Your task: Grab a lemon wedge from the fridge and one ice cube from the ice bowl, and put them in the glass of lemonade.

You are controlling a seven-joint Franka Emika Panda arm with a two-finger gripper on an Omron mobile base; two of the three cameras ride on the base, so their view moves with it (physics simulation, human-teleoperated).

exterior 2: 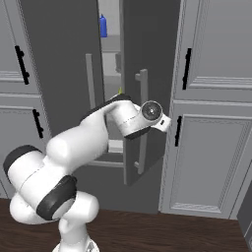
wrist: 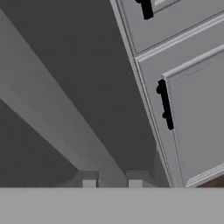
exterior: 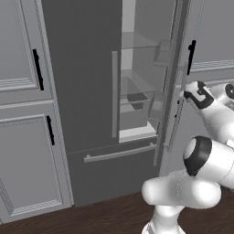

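The fridge (exterior: 87, 68) is tall and dark grey, and its right door (exterior 2: 152, 49) stands partly ajar, showing clear shelves (exterior: 137, 43) inside. My gripper (exterior: 184, 94) is at that door's long pale bar handle (exterior 2: 142, 123). In the hand view the handle (wrist: 65, 118) runs diagonally down between my gripper's (wrist: 112, 183) two fingertips, which press against its sides. A tiny yellow speck, likely the lemon wedge (exterior 2: 119, 90), peeks out inside just above my forearm. The ice bowl and the glass of lemonade are out of view.
A blue bottle (exterior 2: 103, 25) stands on an upper fridge shelf. A dark object (exterior: 137, 98) sits on a middle shelf. Panelled grey cabinets with black handles (exterior: 39, 68) (exterior 2: 187, 69) flank the fridge. The dark wood floor (exterior: 114, 215) lies below.
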